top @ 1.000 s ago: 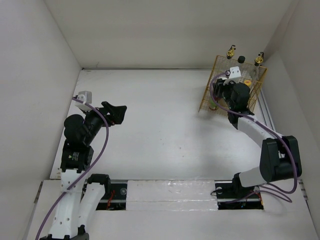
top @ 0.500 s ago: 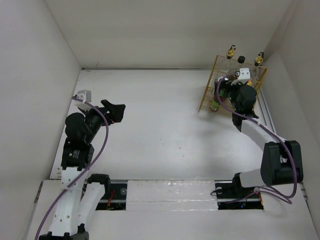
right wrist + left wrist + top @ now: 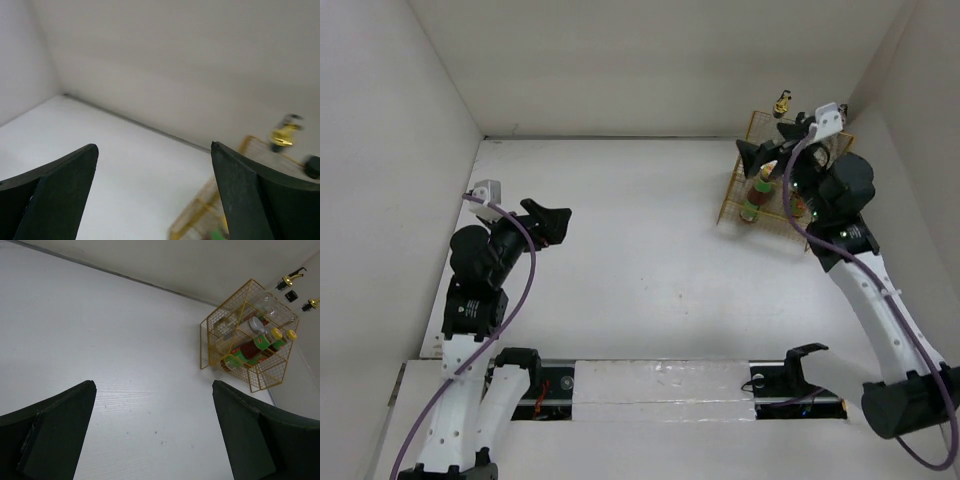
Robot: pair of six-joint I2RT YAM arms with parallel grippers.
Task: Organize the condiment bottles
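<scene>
The condiment bottles stand in and behind a yellow wire rack (image 3: 734, 188) at the far right. In the left wrist view two red-sauce bottles (image 3: 253, 345) with green necks and yellow caps lie in the rack (image 3: 218, 325), beside a silver-lidded shaker (image 3: 256, 324). Gold-capped bottles (image 3: 290, 280) and a black cap (image 3: 291, 295) show behind it. My right gripper (image 3: 767, 146) hovers open and empty above the rack's far-left corner; its blurred view shows a gold-capped bottle (image 3: 285, 132). My left gripper (image 3: 558, 221) hangs open and empty over the left of the table, far from the rack.
White walls close in the table on the left, back and right. The rack stands close to the right wall and the back corner. A metal rail (image 3: 650, 385) runs along the near edge between the arm bases.
My right gripper opened wide and rose out of the rack, the arm swinging up and to the right. The left arm stayed still.
</scene>
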